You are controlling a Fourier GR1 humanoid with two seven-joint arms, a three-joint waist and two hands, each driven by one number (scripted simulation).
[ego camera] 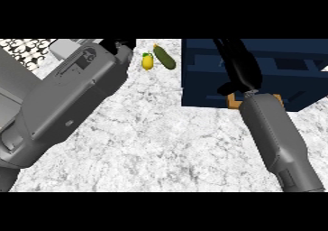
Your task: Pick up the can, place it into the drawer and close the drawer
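Note:
A dark blue drawer unit [299, 67] fills the upper right of the head view. My right hand [241, 67] lies stretched across it, fingers straight and pointing away from me, thumb out to the left near the unit's front edge. An orange-brown piece [232, 102] shows on both sides of my right wrist at that edge. No can shows anywhere; I cannot tell whether it lies under the hand or inside the unit. My left forearm crosses the left side. Only a small black part of my left hand [117, 45] shows at the top.
A yellow lemon [147, 62] and a green cucumber [165, 57] lie together on the speckled grey counter [160, 135], just left of the drawer unit and beside my left hand. A patterned black-and-white surface [24, 52] sits at the top left.

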